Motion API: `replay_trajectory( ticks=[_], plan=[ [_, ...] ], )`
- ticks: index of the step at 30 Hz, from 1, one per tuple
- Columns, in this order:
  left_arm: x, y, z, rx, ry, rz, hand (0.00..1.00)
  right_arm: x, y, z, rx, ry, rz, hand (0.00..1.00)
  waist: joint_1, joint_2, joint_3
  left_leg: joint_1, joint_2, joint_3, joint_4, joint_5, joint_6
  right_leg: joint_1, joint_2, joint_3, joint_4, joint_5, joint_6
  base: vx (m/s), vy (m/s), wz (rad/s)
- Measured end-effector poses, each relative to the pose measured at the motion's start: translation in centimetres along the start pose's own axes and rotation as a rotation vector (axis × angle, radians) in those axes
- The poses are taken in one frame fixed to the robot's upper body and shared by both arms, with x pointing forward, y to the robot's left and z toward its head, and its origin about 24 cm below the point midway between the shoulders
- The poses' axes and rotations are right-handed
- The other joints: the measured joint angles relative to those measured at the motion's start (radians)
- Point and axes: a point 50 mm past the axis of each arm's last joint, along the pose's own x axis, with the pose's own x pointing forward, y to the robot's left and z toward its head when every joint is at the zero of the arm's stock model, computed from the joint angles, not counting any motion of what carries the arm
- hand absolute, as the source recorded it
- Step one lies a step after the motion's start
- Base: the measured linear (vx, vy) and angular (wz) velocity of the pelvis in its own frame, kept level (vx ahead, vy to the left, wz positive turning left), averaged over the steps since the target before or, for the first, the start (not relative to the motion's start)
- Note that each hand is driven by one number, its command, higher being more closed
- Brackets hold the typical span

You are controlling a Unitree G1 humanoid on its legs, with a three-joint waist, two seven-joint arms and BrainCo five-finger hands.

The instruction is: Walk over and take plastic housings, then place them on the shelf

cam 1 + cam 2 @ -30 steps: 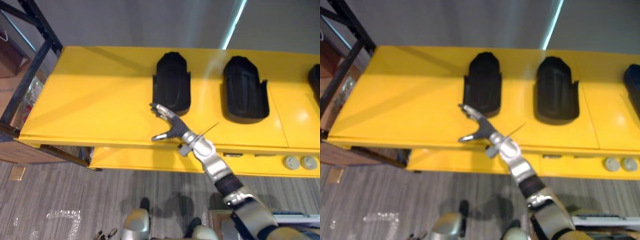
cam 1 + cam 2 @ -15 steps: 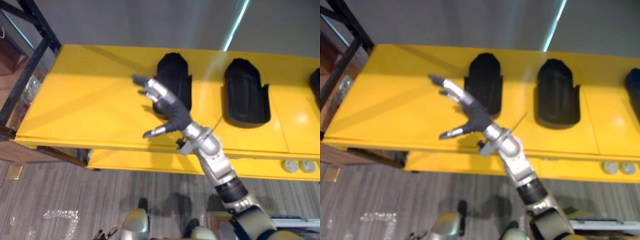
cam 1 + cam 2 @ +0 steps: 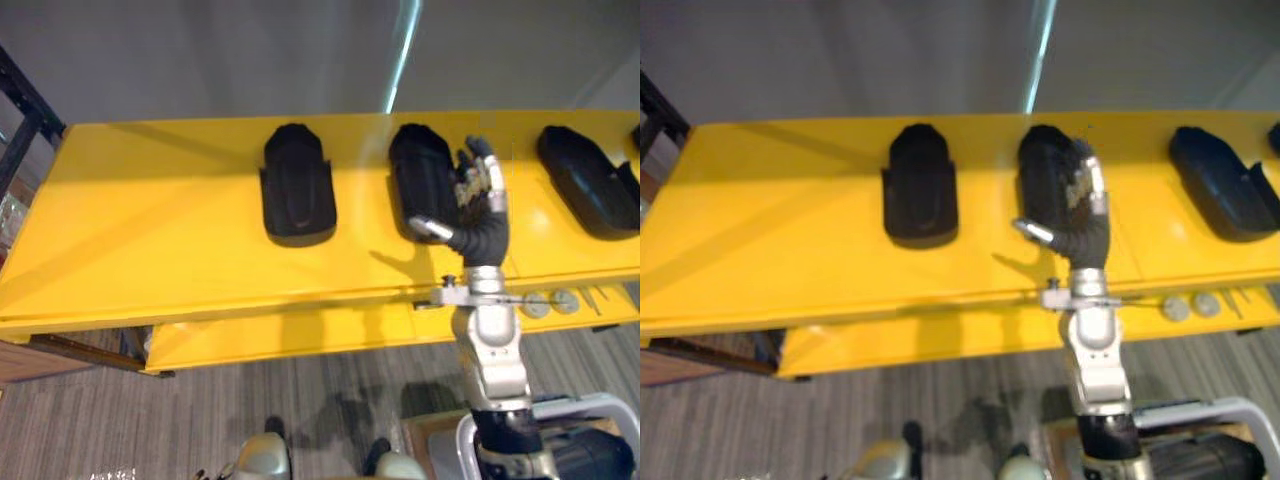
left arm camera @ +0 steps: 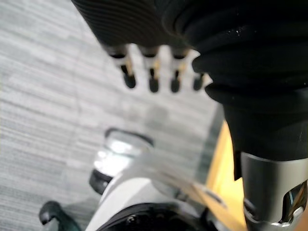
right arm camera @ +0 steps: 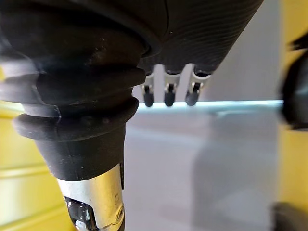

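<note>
Hovering with fingers straight at centre right of the frame, the right hand (image 3: 482,222) overlaps the right edge of the middle plastic housing (image 3: 420,180), which lies lengthwise top-to-bottom on the yellow shelf (image 3: 150,230), while the left hand (image 4: 153,82) hangs relaxed, well away, over the floor (image 4: 43,106).

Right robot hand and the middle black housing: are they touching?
Cannot tell. In the left eye view the right robot hand overlaps the middle black housing at its right edge, hiding any gap.
</note>
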Motion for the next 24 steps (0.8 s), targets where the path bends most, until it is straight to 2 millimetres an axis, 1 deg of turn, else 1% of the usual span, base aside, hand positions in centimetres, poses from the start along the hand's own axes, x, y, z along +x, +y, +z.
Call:
replay_trajectory(
  ticks=[1,3,6,12,15,17,20,24],
  plan=[
    [0.0,0.1,0.0,-0.005,-0.001,0.001,0.00,-0.1,0.1,-0.6,-0.001,0.035,0.018,0.00,0.000,-0.004,-0.003,0.000,-0.001,-0.001,0.000,0.000,0.000,0.000,0.000,0.000,0.000,0.000,0.000,0.00,0.000,0.00],
    [0.0,0.0,0.0,-0.010,0.003,-0.005,0.00,-0.1,0.7,-1.1,0.002,0.063,0.064,0.00,0.001,-0.010,-0.006,-0.001,-0.001,-0.002,-0.001,0.000,0.000,0.000,-0.001,0.000,0.000,0.000,0.000,0.01,0.013,0.02],
    [0.0,0.1,0.2,0.004,-0.001,-0.006,0.00,0.1,1.5,-1.2,-0.003,0.071,0.135,0.00,0.003,-0.011,-0.007,-0.002,-0.001,-0.005,-0.001,0.000,0.000,0.000,-0.001,0.000,0.000,0.000,0.000,0.00,0.000,0.00],
    [0.0,0.2,0.2,0.004,0.005,-0.008,0.00,0.5,2.2,-1.5,-0.011,0.088,0.197,0.00,0.002,-0.011,-0.007,-0.006,-0.007,-0.012,-0.019,0.011,0.004,-0.005,-0.002,-0.003,0.000,0.000,-0.001,-0.02,0.006,0.03],
    [0.0,0.2,0.2,0.004,0.005,-0.010,0.00,0.5,2.6,-2.3,-0.017,0.147,0.245,0.00,0.003,-0.011,-0.008,-0.021,-0.007,-0.014,-0.018,0.016,0.004,-0.020,-0.002,-0.004,0.004,0.000,-0.001,-0.01,0.011,0.04],
    [0.0,0.1,0.2,0.004,0.009,-0.011,0.00,0.2,3.3,-3.3,0.001,0.210,0.297,0.00,0.004,-0.011,-0.008,-0.020,-0.008,-0.016,-0.019,0.018,0.004,-0.019,-0.002,-0.004,0.004,0.000,-0.001,0.01,0.006,0.02],
    [0.1,0.1,0.2,0.005,0.012,-0.013,0.00,0.1,4.0,-4.5,0.005,0.273,0.331,0.00,0.004,-0.011,-0.008,-0.021,-0.008,-0.017,-0.018,0.018,0.004,-0.019,-0.002,-0.004,0.004,0.000,-0.001,0.00,0.000,0.00],
    [0.1,-0.1,0.3,0.005,0.019,-0.021,0.00,0.1,4.0,-5.6,-0.016,0.325,0.326,0.00,0.017,-0.009,-0.007,-0.021,-0.008,-0.018,-0.017,0.018,0.004,-0.019,-0.002,-0.004,0.005,-0.001,-0.002,0.00,0.000,0.00]
  ],
)
